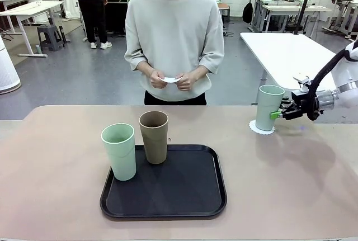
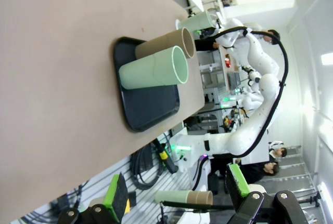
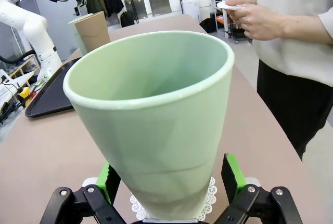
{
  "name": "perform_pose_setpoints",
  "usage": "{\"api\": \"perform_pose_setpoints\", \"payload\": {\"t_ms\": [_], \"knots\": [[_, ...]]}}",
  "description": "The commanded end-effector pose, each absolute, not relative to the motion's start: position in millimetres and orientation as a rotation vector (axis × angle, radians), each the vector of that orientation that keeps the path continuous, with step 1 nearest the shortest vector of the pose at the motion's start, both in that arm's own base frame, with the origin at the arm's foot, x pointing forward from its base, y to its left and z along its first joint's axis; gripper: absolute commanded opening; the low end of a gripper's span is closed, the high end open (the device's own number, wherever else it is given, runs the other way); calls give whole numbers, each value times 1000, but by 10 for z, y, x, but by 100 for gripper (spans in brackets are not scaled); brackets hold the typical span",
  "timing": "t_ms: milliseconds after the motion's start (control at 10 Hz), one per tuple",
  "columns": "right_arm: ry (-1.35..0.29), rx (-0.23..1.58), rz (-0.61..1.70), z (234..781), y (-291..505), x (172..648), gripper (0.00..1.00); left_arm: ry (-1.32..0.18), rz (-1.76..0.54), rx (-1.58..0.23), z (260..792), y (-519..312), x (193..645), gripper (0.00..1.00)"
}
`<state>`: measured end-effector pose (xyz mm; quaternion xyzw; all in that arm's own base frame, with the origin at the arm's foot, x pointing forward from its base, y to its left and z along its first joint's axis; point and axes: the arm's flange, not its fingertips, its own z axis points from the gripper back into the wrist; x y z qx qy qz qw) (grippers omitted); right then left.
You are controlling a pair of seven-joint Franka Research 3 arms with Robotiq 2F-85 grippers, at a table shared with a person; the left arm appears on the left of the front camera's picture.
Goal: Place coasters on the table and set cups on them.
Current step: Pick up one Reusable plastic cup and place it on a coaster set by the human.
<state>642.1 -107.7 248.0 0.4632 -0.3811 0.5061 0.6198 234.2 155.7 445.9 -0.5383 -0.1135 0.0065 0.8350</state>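
A mint green cup (image 1: 269, 107) stands upright on a white lacy coaster (image 1: 261, 128) at the table's (image 1: 56, 157) far right. My right gripper (image 1: 276, 114) is open, its green pads (image 3: 231, 174) on either side of that cup's (image 3: 156, 120) base, with a gap showing on one side. The coaster's (image 3: 210, 195) edge shows under the cup. A second mint cup (image 1: 119, 151) and a brown cup (image 1: 154, 136) stand on the black tray (image 1: 168, 196). The person holds white coasters (image 1: 170, 79) in both hands. My left gripper (image 2: 177, 190) is open with nothing in it, well away from the tray (image 2: 151, 104).
The person stands at the far edge, in the middle. The tray sits near the front edge, left of centre. Bare table top lies between the tray and the right cup. A white table (image 1: 285, 51) stands behind, at the right.
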Motion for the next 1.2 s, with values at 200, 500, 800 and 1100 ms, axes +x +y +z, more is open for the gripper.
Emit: {"api": "perform_pose_setpoints", "payload": {"t_ms": [200, 500, 800, 1100], "knots": [[-819, 1039, 1166, 2514, -1073, 6448, 100, -254, 13, -1142, 4461, 1571, 2340, 100], [-785, 1042, 1177, 2522, -1099, 6401, 100, -254, 13, -1142, 4461, 1571, 2340, 100], [-763, 1036, 1181, 2536, -1142, 6376, 100, -254, 13, -1142, 4461, 1571, 2340, 100], [-738, 1006, 1179, 2575, -1212, 6356, 100, -254, 13, -1142, 4461, 1571, 2340, 100]]}}
